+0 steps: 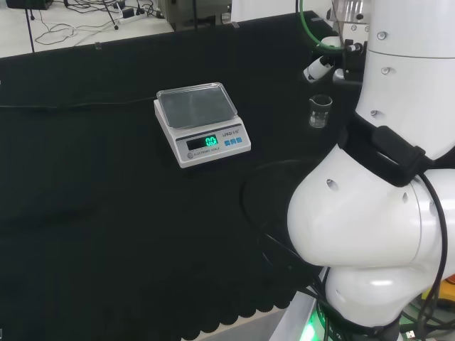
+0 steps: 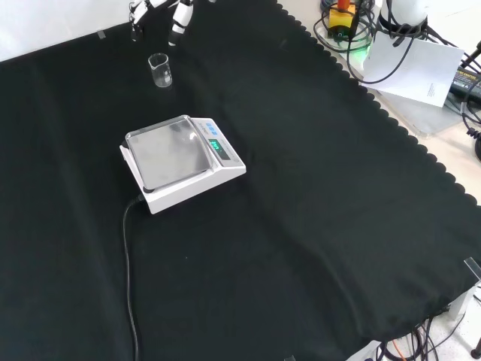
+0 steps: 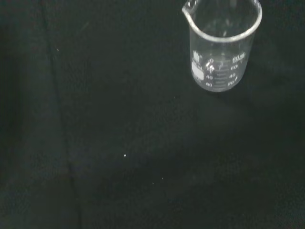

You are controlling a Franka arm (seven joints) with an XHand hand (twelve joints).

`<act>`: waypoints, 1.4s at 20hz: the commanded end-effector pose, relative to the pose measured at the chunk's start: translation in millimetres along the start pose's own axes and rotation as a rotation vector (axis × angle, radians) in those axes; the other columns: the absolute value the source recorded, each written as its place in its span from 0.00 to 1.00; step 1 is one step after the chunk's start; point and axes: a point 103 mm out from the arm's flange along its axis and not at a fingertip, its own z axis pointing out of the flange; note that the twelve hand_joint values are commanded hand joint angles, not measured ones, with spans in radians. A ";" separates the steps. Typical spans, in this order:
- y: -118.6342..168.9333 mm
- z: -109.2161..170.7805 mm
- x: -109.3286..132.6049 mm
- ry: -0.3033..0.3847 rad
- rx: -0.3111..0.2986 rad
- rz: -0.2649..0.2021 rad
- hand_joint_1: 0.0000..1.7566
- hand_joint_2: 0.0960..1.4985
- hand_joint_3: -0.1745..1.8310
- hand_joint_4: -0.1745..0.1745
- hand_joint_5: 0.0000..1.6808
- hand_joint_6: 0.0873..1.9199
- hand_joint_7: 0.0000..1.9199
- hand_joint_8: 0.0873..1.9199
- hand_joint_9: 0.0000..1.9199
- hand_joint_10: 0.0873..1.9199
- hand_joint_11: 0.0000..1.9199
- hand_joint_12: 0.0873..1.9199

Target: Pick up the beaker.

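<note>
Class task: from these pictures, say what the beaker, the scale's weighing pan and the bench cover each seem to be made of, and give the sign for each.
Beaker: clear glass or plastic, glossy; the cloth shows through its wall. Scale's weighing pan: likely brushed metal, grey with a soft sheen. Bench cover: matte black cloth, with folds and a scalloped edge.

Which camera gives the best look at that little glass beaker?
The wrist view: the beaker is close, upright, its spout and markings clear. The head view and front view show it small on the cloth.
</note>
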 end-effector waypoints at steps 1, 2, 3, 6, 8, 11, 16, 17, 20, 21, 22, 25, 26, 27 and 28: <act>13.3 25.1 -1.1 -0.027 0.085 0.022 0.36 0.60 0.00 0.61 0.01 0.00 0.00 0.10 0.00 0.16 0.00 0.57; 14.2 27.8 -1.8 -0.029 0.085 0.024 0.36 0.59 0.00 0.61 0.01 0.00 0.00 0.06 0.00 0.11 0.00 0.54; 15.4 30.2 -2.6 -0.029 0.086 0.026 0.36 0.59 0.00 0.61 0.01 0.00 0.00 0.04 0.00 0.08 0.00 0.52; 22.3 37.4 -3.1 -0.029 0.094 0.030 0.36 0.58 0.01 0.59 0.04 0.00 0.01 0.03 0.00 0.07 0.00 0.49; 30.0 42.4 -3.5 -0.022 0.105 0.033 0.36 0.58 0.01 0.58 0.06 0.00 0.01 0.05 0.00 0.09 0.00 0.48; 39.0 49.1 -6.4 -0.025 0.119 0.042 0.36 0.57 0.01 0.57 0.07 0.00 0.00 0.09 0.00 0.11 0.00 0.49; 49.0 56.9 -17.1 -0.014 0.139 0.061 0.36 0.57 0.02 0.56 0.09 0.00 0.00 0.13 0.00 0.13 0.00 0.49; 51.1 58.4 -18.6 -0.014 0.141 0.063 0.36 0.57 0.02 0.56 0.09 0.00 0.00 0.14 0.00 0.14 0.00 0.50; 57.0 64.5 -20.7 -0.010 0.152 0.063 0.37 0.57 0.02 0.55 0.10 0.00 0.00 0.18 0.00 0.16 0.00 0.52; 59.0 67.4 -21.6 -0.009 0.156 0.065 0.37 0.57 0.02 0.54 0.11 0.00 0.00 0.19 0.00 0.17 0.00 0.53; 60.7 70.1 -22.8 -0.006 0.162 0.066 0.37 0.57 0.02 0.54 0.11 0.00 0.00 0.20 0.00 0.18 0.00 0.54; 64.9 78.2 -27.0 -0.007 0.178 0.078 0.38 0.57 0.02 0.50 0.15 0.00 0.00 0.22 0.00 0.25 0.00 0.64; 65.9 81.0 -27.7 -0.011 0.182 0.080 0.38 0.57 0.02 0.48 0.17 0.00 0.00 0.23 0.00 0.29 0.00 0.69; 66.8 83.2 -28.4 -0.011 0.182 0.082 0.39 0.57 0.02 0.47 0.18 0.00 0.00 0.24 0.00 0.32 0.00 0.73; 68.3 85.2 -28.8 -0.013 0.181 0.081 0.40 0.58 0.02 0.45 0.20 0.00 0.00 0.25 0.00 0.35 0.00 0.77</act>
